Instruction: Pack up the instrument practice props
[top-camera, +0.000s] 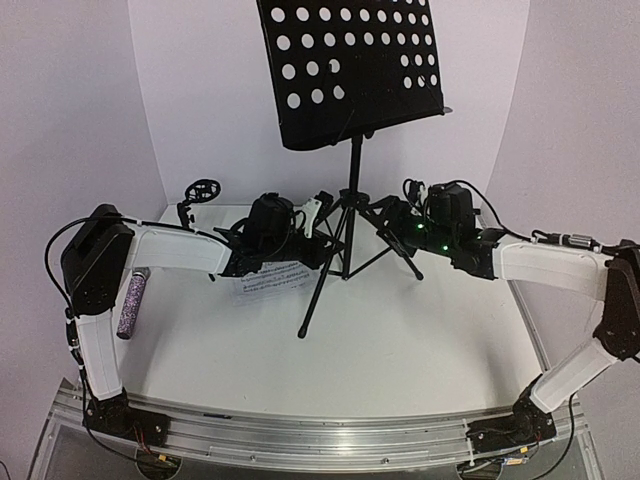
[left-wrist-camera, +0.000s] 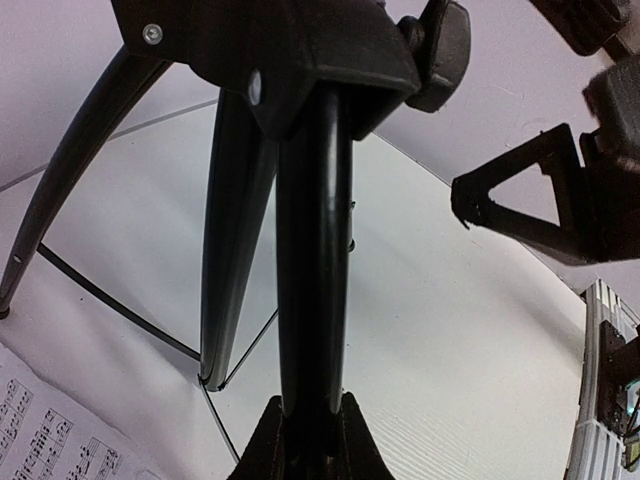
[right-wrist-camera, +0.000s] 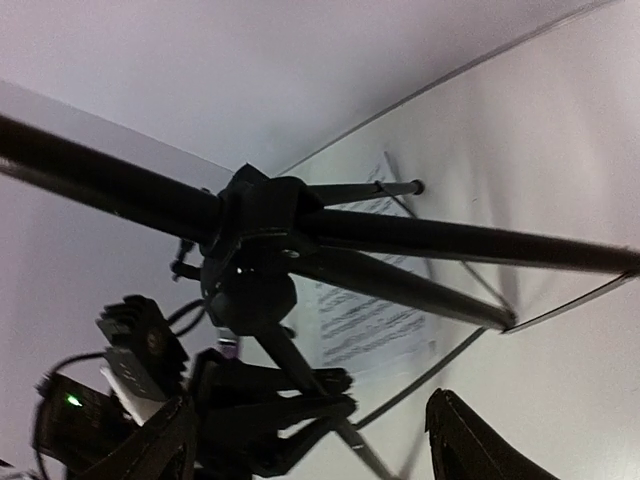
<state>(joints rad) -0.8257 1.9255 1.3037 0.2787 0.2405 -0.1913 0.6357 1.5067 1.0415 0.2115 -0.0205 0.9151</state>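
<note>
The tall black perforated music stand (top-camera: 350, 70) stands upright at mid-table on its tripod. My left gripper (top-camera: 325, 215) is shut on one tube of the stand (left-wrist-camera: 315, 250) just below the hub, fingers (left-wrist-camera: 268, 440) on either side. My right gripper (top-camera: 388, 218) is open beside the hub (right-wrist-camera: 255, 225) from the right and touches nothing; its fingers (right-wrist-camera: 470, 445) stand wide apart. White sheet-music pages (top-camera: 270, 280) lie flat under the left arm. The purple glitter microphone (top-camera: 133, 302) lies at the far left. The small black mic stand (top-camera: 200, 195) stands at the back left.
The tripod legs (top-camera: 325, 290) spread across the table's middle, with thin brace wires (left-wrist-camera: 110, 300) between them. White walls close the back and sides. The aluminium rail (top-camera: 320, 435) runs along the near edge.
</note>
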